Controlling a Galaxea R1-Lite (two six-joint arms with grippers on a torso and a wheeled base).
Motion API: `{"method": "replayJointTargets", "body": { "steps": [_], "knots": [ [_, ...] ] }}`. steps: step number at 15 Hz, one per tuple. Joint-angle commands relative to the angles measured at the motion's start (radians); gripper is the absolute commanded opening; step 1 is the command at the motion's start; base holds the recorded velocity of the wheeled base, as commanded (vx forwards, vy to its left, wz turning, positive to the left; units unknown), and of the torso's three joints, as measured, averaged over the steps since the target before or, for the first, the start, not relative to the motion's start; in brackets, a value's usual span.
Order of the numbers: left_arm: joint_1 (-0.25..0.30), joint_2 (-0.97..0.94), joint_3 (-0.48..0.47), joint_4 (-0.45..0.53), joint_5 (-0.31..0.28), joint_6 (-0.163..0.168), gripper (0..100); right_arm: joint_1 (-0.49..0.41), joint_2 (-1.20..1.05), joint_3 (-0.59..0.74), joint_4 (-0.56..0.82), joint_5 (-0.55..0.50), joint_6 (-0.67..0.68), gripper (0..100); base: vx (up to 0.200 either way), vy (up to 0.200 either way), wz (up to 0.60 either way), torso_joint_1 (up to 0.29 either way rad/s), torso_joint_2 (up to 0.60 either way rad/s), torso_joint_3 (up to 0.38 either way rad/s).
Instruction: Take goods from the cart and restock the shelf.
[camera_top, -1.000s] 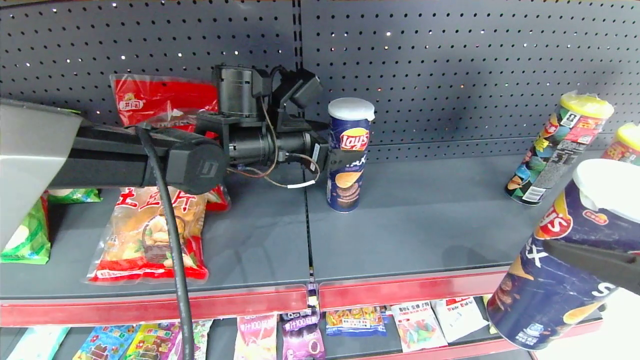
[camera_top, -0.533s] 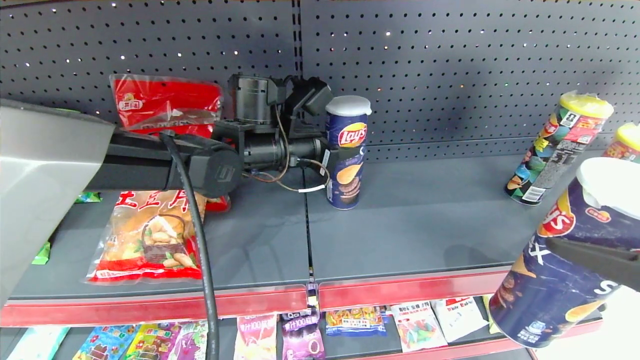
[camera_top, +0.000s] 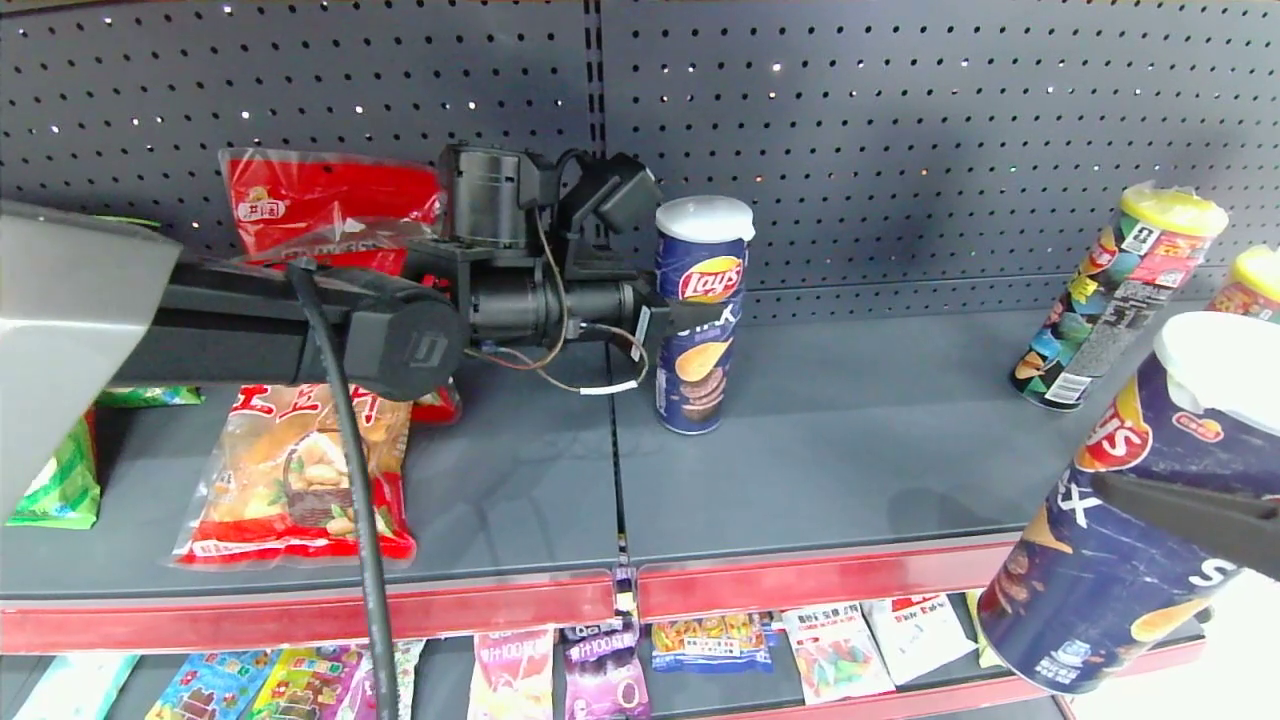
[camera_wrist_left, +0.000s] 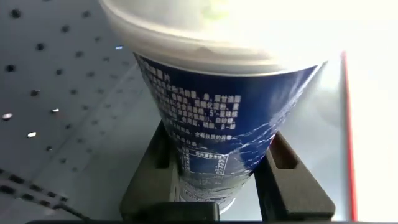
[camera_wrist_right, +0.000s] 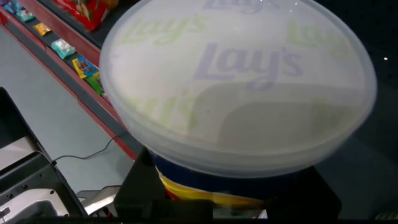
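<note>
A blue chip can (camera_top: 702, 300) with a white lid stands upright at the middle of the grey shelf (camera_top: 860, 440). My left gripper (camera_top: 698, 322) is shut on its middle, reaching in from the left. In the left wrist view the can (camera_wrist_left: 217, 106) sits between the two black fingers (camera_wrist_left: 152, 171). A second blue chip can (camera_top: 1120, 530) hangs tilted at the lower right, in front of the shelf edge, with my right gripper (camera_top: 1175, 512) shut on it. Its white lid (camera_wrist_right: 236, 81) faces the right wrist camera.
A red snack bag (camera_top: 320, 205) leans on the pegboard behind my left arm, and a potato-slice bag (camera_top: 300, 480) lies below it. A green bag (camera_top: 55, 490) is far left. Two yellow-lidded cans (camera_top: 1120, 295) stand at the right. Bare shelf lies between them and the held can.
The left gripper and its can edged left and back, then returned slightly right and forward. The right arm and its can barely moved.
</note>
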Motion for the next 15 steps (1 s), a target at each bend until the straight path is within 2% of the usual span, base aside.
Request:
{"method": "replayJointTargets", "body": {
  "steps": [1, 2, 3, 8, 11, 15],
  "knots": [
    [-0.005, -0.072, 0.057, 0.001, -0.017, 0.001, 0, 0.0, 0.001, 0.0, 0.0, 0.001, 0.0, 0, 0.0, 0.0, 0.0, 0.0, 0.0, 0.0],
    [-0.005, -0.072, 0.057, 0.001, -0.017, 0.001, 0, 0.0, 0.001, 0.0, 0.0, 0.001, 0.0, 0, 0.0, 0.0, 0.0, 0.0, 0.0, 0.0],
    [-0.058, -0.172, 0.2, -0.002, -0.02, 0.001, 0, 0.0, 0.003, -0.002, -0.001, 0.004, 0.0, 0, 0.0, 0.0, 0.0, 0.0, 0.0, 0.0],
    [-0.127, -0.26, 0.384, -0.012, -0.012, 0.001, 0, 0.0, 0.009, -0.006, -0.001, 0.005, 0.0, 0, 0.0, 0.0, 0.0, 0.0, 0.0, 0.0],
    [-0.129, -0.26, 0.433, -0.092, -0.003, -0.004, 0, 0.0, 0.01, -0.008, -0.001, 0.005, 0.0, 0, 0.0, 0.0, 0.0, 0.0, 0.0, 0.0],
    [-0.129, -0.26, 0.439, -0.094, -0.003, -0.004, 0, 0.0, 0.012, -0.006, -0.001, 0.005, 0.0, 0, 0.0, 0.0, 0.0, 0.0, 0.0, 0.0]
  ]
}}
